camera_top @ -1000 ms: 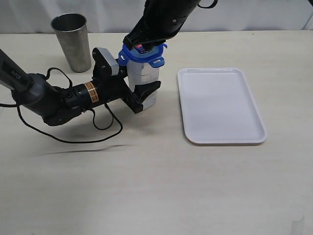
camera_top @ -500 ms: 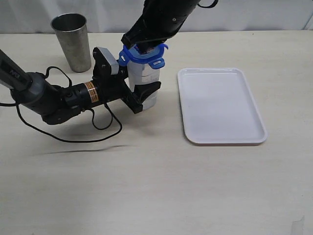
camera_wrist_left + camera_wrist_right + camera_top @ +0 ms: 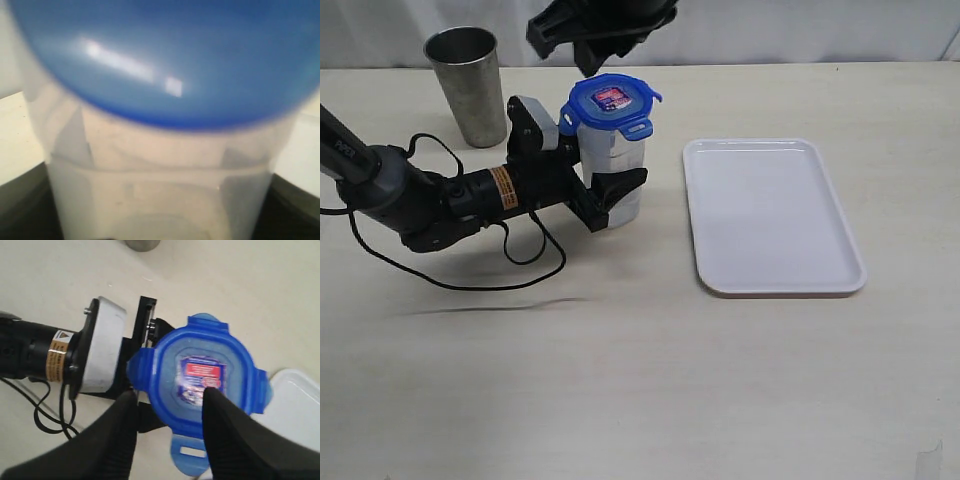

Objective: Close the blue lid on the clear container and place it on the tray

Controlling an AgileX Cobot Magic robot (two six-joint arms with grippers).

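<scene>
Exterior view, beige tabletop [image 3: 620, 380], left gripper [image 3: 608, 190] clasping clear container [image 3: 615, 150]; right gripper [image 3: 169, 392] parted above blue lid [image 3: 610, 100]

The lid [image 3: 610, 103] is set on top of the container [image 3: 618, 155]. The tray [image 3: 770, 215] is laid to the container's right, apart from it. A cup [image 3: 470, 85] is placed behind the container, to its left.
</scene>
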